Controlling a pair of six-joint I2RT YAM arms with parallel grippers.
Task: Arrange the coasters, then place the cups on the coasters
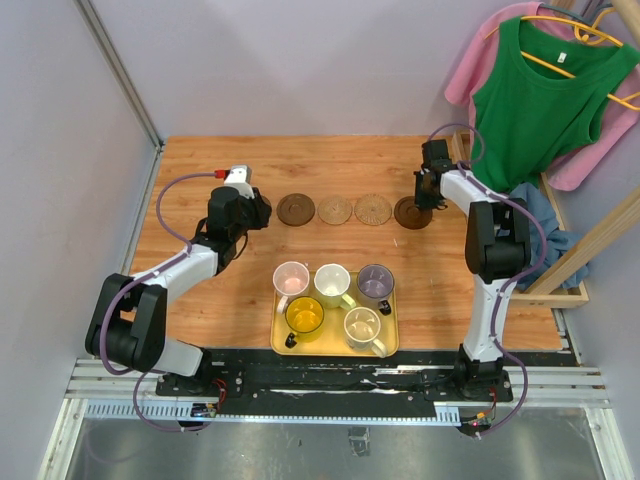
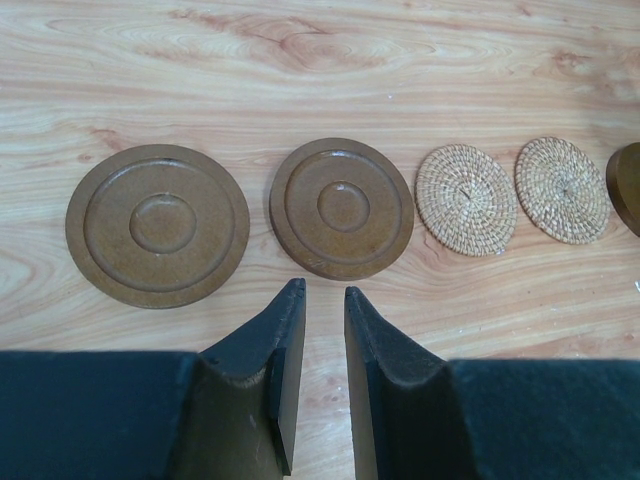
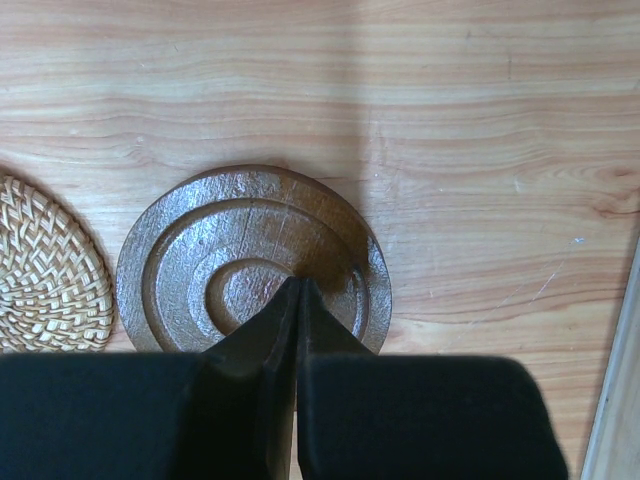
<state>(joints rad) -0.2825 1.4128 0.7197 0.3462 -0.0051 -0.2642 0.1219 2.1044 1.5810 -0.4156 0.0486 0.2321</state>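
Apart, empty: left tool (image 2: 322,290), beside a ringed brown coaster (image 2: 341,207); pressed together: right tool (image 3: 299,285), over rightmost brown coaster (image 3: 200,250).

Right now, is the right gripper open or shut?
Shut. In the right wrist view, the right gripper has its fingers pressed together with no gap, over the dark brown coaster; nothing sits between them.
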